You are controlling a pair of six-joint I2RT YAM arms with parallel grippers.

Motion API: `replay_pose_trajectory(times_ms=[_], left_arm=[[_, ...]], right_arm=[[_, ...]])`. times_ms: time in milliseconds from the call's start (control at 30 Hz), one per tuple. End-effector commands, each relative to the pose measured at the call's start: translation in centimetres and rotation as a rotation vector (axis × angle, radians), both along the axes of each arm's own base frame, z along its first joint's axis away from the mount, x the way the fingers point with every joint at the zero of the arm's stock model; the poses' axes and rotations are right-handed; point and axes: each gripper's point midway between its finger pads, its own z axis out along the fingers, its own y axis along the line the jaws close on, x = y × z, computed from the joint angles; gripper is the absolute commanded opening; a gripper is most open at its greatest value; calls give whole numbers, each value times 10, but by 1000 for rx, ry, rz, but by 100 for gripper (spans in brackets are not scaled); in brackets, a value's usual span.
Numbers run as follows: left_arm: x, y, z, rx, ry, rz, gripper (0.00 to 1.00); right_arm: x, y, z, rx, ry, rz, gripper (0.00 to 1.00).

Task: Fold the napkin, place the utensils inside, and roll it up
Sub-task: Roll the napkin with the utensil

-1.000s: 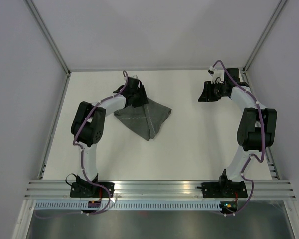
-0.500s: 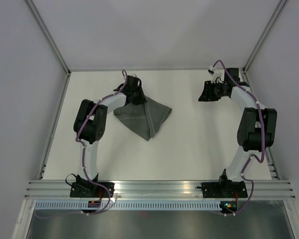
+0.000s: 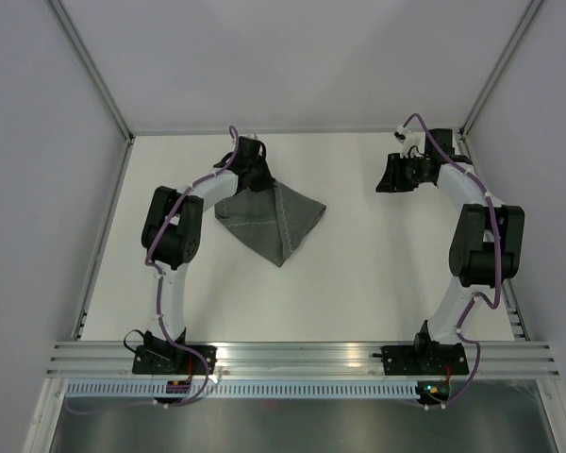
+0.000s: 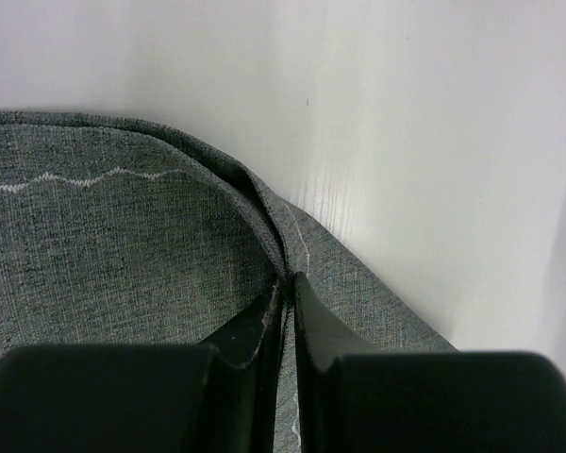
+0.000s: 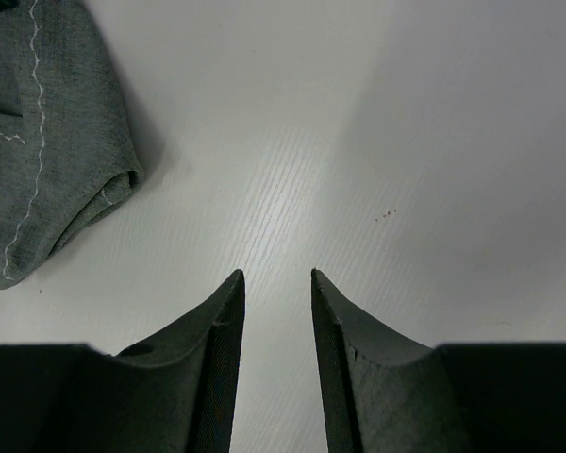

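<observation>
The dark grey napkin [image 3: 274, 225] lies crumpled in a rough triangle on the white table, left of centre. My left gripper [image 3: 261, 179] sits at its far corner. In the left wrist view the left gripper [image 4: 289, 279] has its jaws pinched together on a raised fold of the napkin [image 4: 104, 245] at the hem. My right gripper [image 3: 385, 176] hovers at the back right, apart from the cloth. The right wrist view shows the right gripper [image 5: 276, 274] open over bare table, with the napkin [image 5: 38, 142] at the upper left. No utensils are in view.
White walls close off the table at the back and both sides, with a metal frame post [image 3: 90, 66] in the left back corner. An aluminium rail [image 3: 302, 354] carrying both arm bases runs along the near edge.
The left jaws have closed onto the napkin's far edge, and that gripper has shifted slightly toward the back wall. The right arm has stayed still.
</observation>
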Motion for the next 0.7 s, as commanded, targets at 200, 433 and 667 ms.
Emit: replay_pose_trajectory(times_ms=[200,433,667], left_arm=[[19,-3,11,-31,-4,-15,9],[25,-2,17,-49,-5,-11,8],[21,4,12,-15,7,-8,28]], right_arm=[[6,-5,21,-5,-56,-7,40],[6,-7,18,-8,-51,-8,40],[4,-7,17,-10,-52,1,40]])
